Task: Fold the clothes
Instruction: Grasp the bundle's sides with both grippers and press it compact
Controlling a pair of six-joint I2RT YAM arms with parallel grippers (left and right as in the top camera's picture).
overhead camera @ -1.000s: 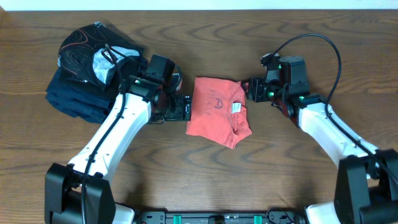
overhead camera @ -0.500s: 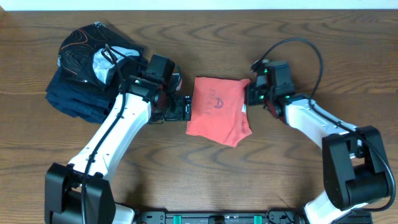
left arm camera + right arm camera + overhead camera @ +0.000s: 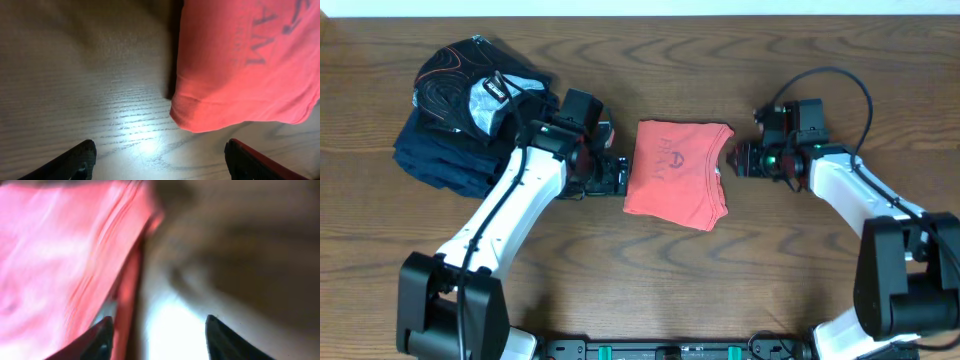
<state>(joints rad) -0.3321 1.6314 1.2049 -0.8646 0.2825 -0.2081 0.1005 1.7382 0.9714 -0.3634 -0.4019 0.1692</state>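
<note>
Coral cotton tee (image 3: 675,187) lay folded into a soft, roughly square bundle in the middle of the wood-grain table (image 3: 620,290), dark lettering on top, edges rounded and puffy. My left gripper (image 3: 612,178) sat just beside its left edge, fingers spread wide over bare wood. My right gripper (image 3: 740,160) sat just off the right edge, fingers apart, holding nothing. A dark pile (image 3: 460,110) of crumpled fabric lay far left.

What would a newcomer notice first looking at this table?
The coral-red T-shirt, folded compactly at the centre of the table, grabs the eye first. The left gripper and right gripper flank it, both open. A dark garment pile lies at the far left.
</note>
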